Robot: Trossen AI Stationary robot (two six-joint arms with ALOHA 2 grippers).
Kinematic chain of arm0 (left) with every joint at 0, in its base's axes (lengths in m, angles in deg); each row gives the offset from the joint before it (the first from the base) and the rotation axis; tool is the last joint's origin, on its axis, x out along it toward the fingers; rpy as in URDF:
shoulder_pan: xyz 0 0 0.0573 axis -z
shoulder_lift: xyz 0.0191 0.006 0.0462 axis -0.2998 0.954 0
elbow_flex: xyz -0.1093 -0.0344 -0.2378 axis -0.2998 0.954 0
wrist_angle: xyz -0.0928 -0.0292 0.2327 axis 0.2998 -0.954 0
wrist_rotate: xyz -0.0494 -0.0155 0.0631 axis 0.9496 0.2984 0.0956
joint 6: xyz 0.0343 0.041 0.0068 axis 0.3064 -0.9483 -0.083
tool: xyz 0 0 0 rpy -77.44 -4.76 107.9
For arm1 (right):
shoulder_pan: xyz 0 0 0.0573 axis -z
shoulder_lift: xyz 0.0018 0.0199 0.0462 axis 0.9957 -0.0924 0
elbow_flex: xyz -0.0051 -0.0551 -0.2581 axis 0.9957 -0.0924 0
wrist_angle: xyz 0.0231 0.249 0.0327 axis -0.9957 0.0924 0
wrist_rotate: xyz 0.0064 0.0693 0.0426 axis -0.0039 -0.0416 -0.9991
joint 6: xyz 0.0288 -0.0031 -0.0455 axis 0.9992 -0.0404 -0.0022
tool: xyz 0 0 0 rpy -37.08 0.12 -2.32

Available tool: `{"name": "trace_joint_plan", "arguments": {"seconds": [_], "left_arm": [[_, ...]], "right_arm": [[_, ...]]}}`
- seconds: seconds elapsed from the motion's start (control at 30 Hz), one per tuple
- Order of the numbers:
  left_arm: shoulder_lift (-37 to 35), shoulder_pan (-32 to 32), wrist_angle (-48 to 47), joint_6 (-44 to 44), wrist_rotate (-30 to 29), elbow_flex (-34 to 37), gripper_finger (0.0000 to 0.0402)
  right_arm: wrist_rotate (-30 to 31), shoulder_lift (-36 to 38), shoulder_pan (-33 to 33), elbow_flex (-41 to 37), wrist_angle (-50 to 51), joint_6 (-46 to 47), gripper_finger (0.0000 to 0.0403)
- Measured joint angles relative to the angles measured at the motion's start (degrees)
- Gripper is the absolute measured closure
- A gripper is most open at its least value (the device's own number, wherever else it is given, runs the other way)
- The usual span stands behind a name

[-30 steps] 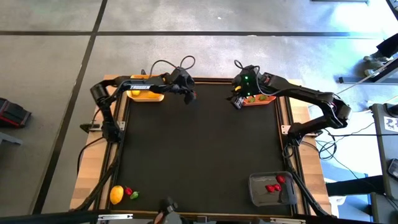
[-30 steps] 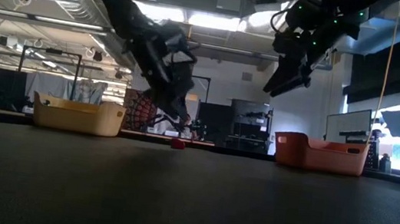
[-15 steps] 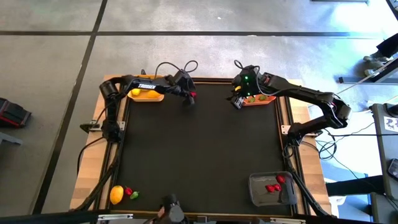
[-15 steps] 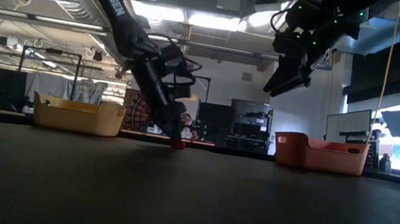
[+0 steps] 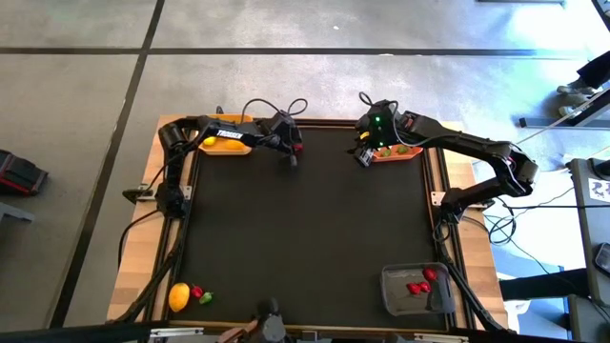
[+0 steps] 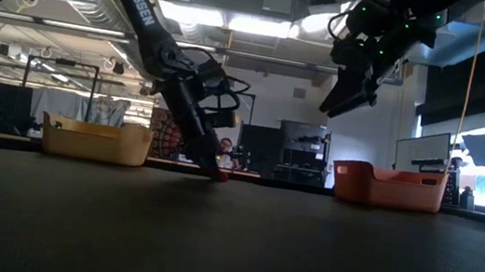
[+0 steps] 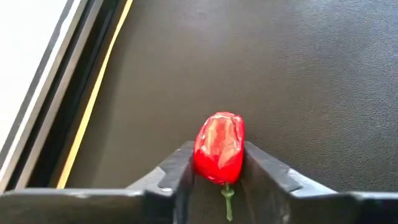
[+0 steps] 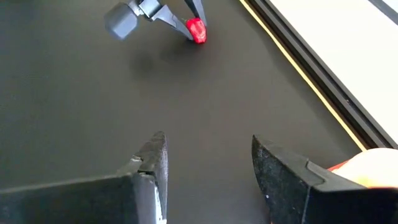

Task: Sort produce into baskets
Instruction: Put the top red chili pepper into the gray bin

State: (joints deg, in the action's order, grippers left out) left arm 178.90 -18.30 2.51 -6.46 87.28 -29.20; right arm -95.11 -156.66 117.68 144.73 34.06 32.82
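Note:
My left gripper point(image 5: 292, 152) is low at the table's far edge, between the yellow-orange basket point(image 5: 225, 146) and the orange-red basket point(image 5: 398, 151). It is shut on a small red produce piece point(image 7: 219, 148), which also shows in the low view point(image 6: 219, 176). My right gripper point(image 5: 363, 154) is open and empty. It hangs high point(image 6: 341, 97) by the left end of the orange-red basket, which holds green pieces point(image 5: 403, 149). A lemon point(image 5: 205, 143) lies in the yellow-orange basket. My left gripper pinches the red piece by its two long sides point(image 7: 200, 163) between its two fingers point(image 7: 176, 173). The piece's round end points away from the wrist and its green stem point(image 7: 227, 200) points back between the fingers. The fingers slant down from the table's left. The piece sits at table level.
A dark grey basket point(image 5: 416, 290) with red pieces stands at the near right corner. A lemon point(image 5: 178, 297), a red piece point(image 5: 197, 292) and a green piece point(image 5: 206, 299) lie at the near left corner. The table's raised far rim runs just behind my left gripper.
My left gripper has gone down from above the red piece to table level, and its fingers now stand around the piece. The left arm has stretched lower along the far edge. The red piece has stayed where it was.

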Motion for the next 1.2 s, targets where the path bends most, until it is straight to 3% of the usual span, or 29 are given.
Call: {"name": "trace_joint_plan", "arguments": {"seconds": [0.23,0.67,1.2], "left_arm": [[-0.10,1.34,0.23,-0.64,-0.77,0.04,0.0333],[-12.43,5.55,-5.34,1.52,-1.63,0.22,0.0326],[-24.74,13.11,-12.36,7.93,-1.45,0.70,0.0324]], "right_arm": [[-2.23,-0.02,0.00,0.00,1.02,-1.22,0.0233],[-3.00,-0.04,-1.14,0.00,9.77,0.10,0.0233],[2.97,2.37,-20.83,-1.16,12.77,2.49,0.0233]]}}
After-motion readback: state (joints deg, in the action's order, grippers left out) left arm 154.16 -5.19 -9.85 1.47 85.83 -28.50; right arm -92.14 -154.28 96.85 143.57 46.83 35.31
